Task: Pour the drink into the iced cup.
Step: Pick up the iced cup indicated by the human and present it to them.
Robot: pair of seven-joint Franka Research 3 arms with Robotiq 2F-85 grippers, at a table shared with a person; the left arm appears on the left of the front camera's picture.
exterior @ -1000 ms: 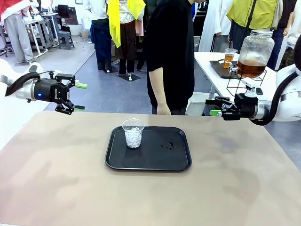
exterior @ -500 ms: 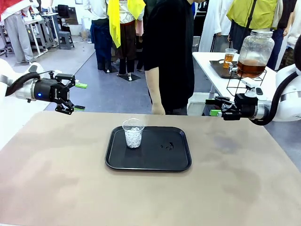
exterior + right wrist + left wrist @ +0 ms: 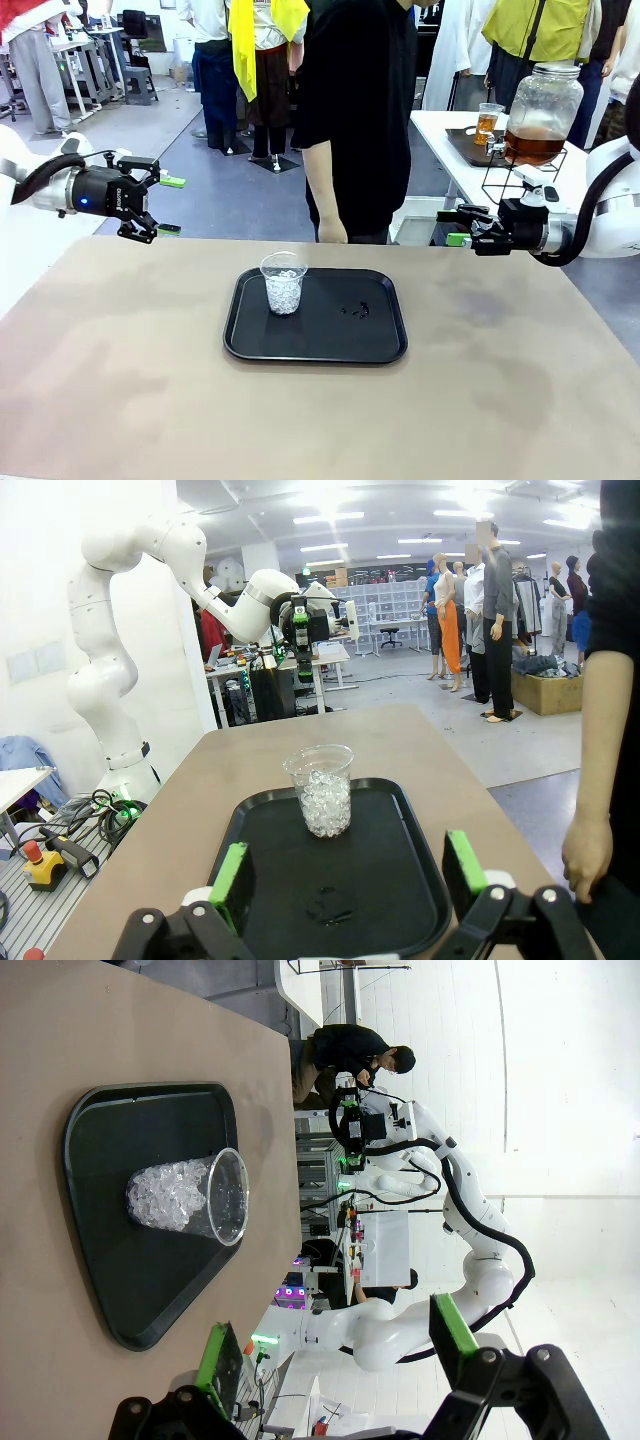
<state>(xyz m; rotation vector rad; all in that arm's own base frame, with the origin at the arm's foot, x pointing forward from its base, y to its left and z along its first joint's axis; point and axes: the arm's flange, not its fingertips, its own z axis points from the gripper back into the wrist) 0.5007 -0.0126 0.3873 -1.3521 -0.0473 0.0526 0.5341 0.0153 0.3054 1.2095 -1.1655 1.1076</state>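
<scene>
Front: cup (image 3: 283, 283) of ice on tray (image 3: 380, 345), mid-table. Drink (image 3: 487, 126) in glass on side table behind right arm, beside jar (image 3: 541, 110). Jaws spread, empty, on left gripper (image 3: 169, 205) and right gripper (image 3: 457, 227), raised at table's sides. Right wrist: person's hand (image 3: 585, 858) hanging by table edge. Left wrist: ice visible through cup wall.

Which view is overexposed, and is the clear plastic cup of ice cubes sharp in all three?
Left wrist view: the background is washed out to white, yet the clear plastic cup of ice cubes is sharp. Right wrist view: the ceiling lamps bloom; cup sharp. Front view: even light; cup sharp.
</scene>
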